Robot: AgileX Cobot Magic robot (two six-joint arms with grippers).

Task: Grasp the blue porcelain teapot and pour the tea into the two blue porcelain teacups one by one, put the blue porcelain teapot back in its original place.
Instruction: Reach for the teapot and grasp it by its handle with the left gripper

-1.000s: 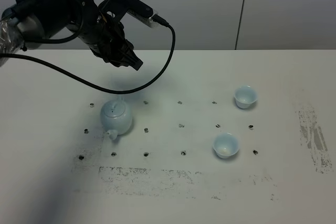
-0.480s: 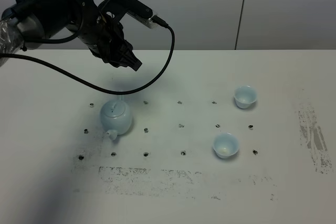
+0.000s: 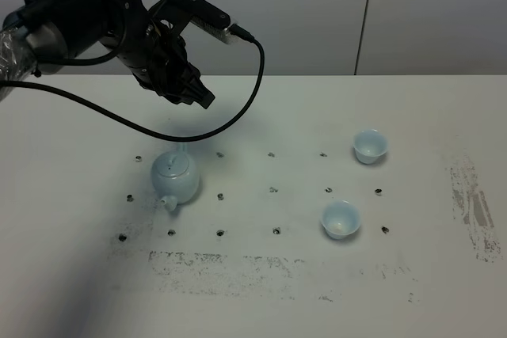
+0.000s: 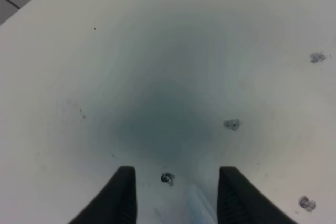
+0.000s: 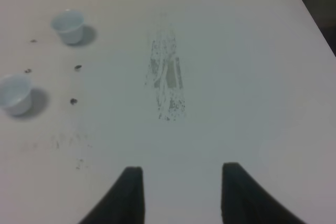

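**A:** Entry one, the blue porcelain teapot?

**B:** Upright on the counter toward its left edge, lid on. Its handle faces the far edge, probably to suit the left tool, which hangs above and behind it, fingers spread, empty.

**A:** The teacups?

**B:** Far cup and near cup, toward the right edge, mouths up and set apart, likely for separate pours. Right tool: spread, empty.

**A:** Any lettering?

**B:** None legible; only dark dots and scuffs.
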